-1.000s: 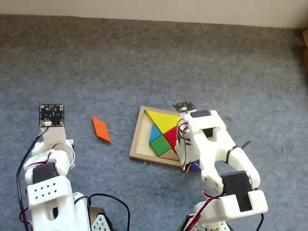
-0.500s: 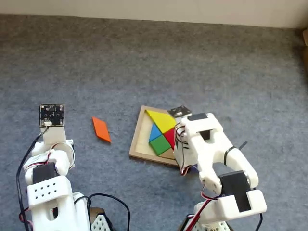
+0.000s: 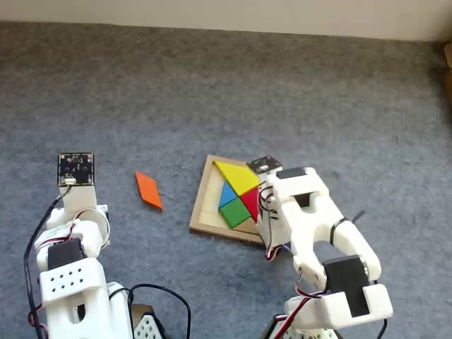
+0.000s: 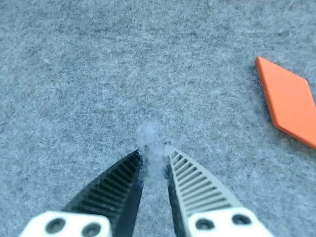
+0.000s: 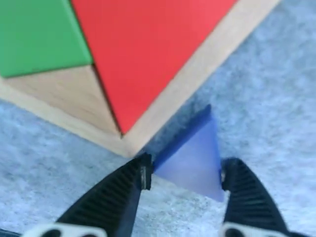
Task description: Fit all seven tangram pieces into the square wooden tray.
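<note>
The square wooden tray [image 3: 201, 205] lies mid-table with yellow [image 3: 239, 178], blue [image 3: 227, 194], green [image 3: 235, 214] and red [image 3: 252, 205] pieces in it. In the right wrist view the tray's corner [image 5: 197, 64] shows red [image 5: 143, 44] and green [image 5: 34, 34] pieces and a bare wooden gap [image 5: 64, 94]. Just outside that corner, a blue triangle [image 5: 190, 158] sits on the carpet between the fingers of my right gripper [image 5: 185, 173], which is closing on it. An orange parallelogram [image 3: 148, 190] [image 4: 289, 101] lies left of the tray. My left gripper [image 4: 154, 160] is shut over bare carpet, apart from the orange piece.
Grey carpet covers the whole table. The right arm's white body [image 3: 307, 212] hangs over the tray's right side and hides it. A pale wall edge [image 3: 226, 14] runs along the back.
The right arm has shifted slightly left over the tray's right edge, covering more of the pieces. The left arm and the orange piece have stayed still.
</note>
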`<action>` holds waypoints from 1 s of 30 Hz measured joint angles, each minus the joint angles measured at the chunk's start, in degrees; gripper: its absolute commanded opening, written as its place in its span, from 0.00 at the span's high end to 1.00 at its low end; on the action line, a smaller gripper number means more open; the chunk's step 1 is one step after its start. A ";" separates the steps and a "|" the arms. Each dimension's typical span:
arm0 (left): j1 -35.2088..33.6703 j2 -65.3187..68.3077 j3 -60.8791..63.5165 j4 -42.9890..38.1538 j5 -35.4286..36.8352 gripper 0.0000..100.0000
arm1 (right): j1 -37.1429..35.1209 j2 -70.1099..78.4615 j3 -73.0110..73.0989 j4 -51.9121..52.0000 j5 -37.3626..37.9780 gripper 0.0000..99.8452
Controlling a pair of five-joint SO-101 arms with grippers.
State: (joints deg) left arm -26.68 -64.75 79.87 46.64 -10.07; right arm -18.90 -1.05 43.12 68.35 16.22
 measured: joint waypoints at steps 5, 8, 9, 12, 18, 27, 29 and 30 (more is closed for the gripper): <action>0.00 0.00 0.00 0.00 0.00 0.93 | 0.00 0.00 0.00 0.00 2.20 0.90; 0.00 0.00 0.00 0.00 0.00 0.93 | 0.09 0.00 0.00 0.00 2.46 0.94; 0.00 0.00 0.00 0.00 0.00 0.93 | 0.09 0.00 0.00 0.00 2.46 0.94; 0.00 0.00 0.00 0.00 0.00 0.93 | 0.97 0.00 0.00 0.79 2.55 0.94; 0.00 0.00 0.00 0.00 0.00 0.93 | 2.02 0.70 -3.25 6.95 2.99 0.94; 0.00 0.00 0.00 0.00 0.00 0.93 | 1.93 0.79 -11.69 16.97 3.08 0.94; 0.00 0.00 0.00 0.00 0.00 0.93 | 1.93 0.79 -14.07 18.64 3.08 0.94; 0.00 0.00 0.00 0.00 0.00 0.93 | 1.93 0.79 -15.30 19.34 3.08 0.94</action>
State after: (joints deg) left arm -26.68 -64.75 79.87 46.64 -10.07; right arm -16.97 -0.26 27.82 87.69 19.30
